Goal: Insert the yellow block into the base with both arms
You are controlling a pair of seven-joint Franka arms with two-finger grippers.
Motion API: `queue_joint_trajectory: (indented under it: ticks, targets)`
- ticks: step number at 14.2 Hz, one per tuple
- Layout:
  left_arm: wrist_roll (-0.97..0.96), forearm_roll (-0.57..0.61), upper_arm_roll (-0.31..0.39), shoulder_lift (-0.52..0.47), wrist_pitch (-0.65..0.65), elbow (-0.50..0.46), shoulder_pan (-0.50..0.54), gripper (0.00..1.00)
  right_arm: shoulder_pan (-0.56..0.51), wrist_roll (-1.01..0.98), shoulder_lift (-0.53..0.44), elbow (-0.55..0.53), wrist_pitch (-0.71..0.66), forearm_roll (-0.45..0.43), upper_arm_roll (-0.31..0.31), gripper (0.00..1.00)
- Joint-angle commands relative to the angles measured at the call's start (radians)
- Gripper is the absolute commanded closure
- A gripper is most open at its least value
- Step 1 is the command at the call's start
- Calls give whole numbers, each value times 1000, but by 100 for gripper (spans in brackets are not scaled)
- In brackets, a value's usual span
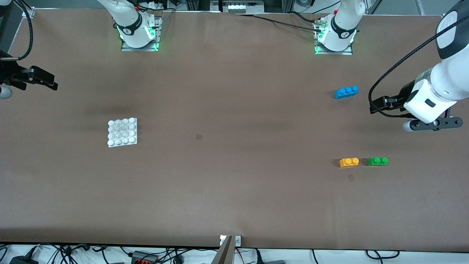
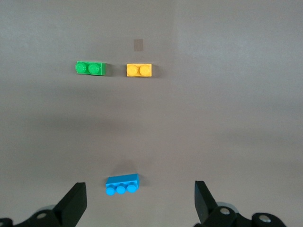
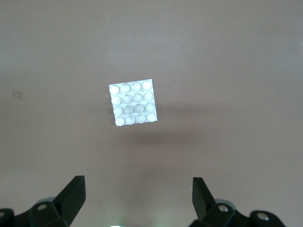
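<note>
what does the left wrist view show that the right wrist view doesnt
Only the left wrist view shows the small yellow plastic block beside the green two-stud brick, the blue three-stud brick, and the open left gripper. Only the right wrist view shows the flat white studded base and the open right gripper. Both show bare brown table and nothing held.

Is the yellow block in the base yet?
No. The yellow block lies on the table beside the green brick; the base is bare.

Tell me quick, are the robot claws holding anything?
Left claw: open, holding nothing, up over the table near the blue brick.
Right claw: open, holding nothing, up near the base.
</note>
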Motion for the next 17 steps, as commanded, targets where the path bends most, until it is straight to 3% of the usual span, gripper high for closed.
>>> queue_joint_trajectory:
  ticks: [1,4,10,13,17]
  targets:
    - [3,16,-10,16,-27,36,0,0,3,-2,18,9,2,11,-2,0]
    - [7,15,-10,16,-27,36,2,0,6,-11,44,2,-14,14,-1,0]
    - [7,15,-10,16,-28,34,5,0,32,-22,241,-6,79,3,2,0]
    - [7,13,-10,16,-30,36,5,0,35,-18,285,-104,255,4,2,0]
    - [8,13,-10,16,-33,36,5,0,27,-15,286,-345,589,18,4,0]
